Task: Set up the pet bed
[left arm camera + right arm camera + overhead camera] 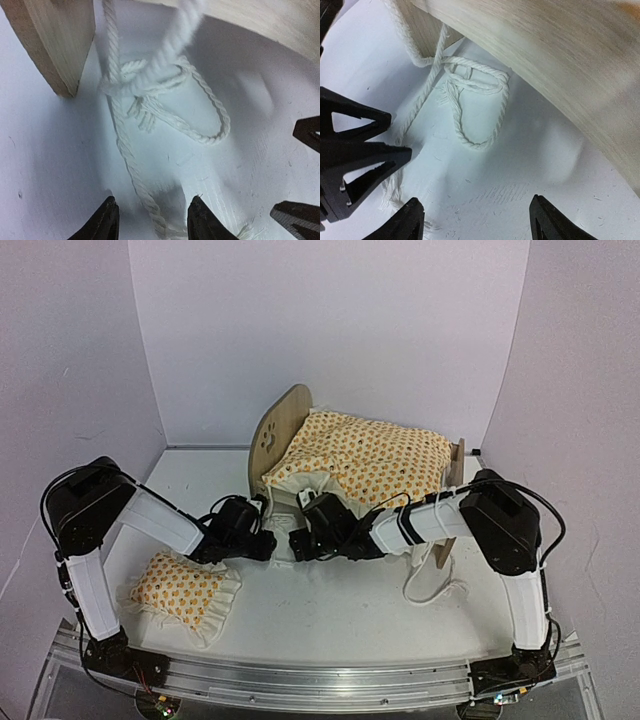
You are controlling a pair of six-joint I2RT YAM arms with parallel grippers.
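**Pet bed [283, 428] just behind the left hand [262, 544] and the right hand [303, 542]**

The pet bed stands at the back middle of the tabletop [340, 615], with an orange-patterned blanket [370, 460] over it. Both hands are low at its near side, close to each other. The left hand has its fingers apart, and a white cord [150, 75] lies loose between them, its knot near a wooden leg of the bed. The right hand is wide apart and holds nothing
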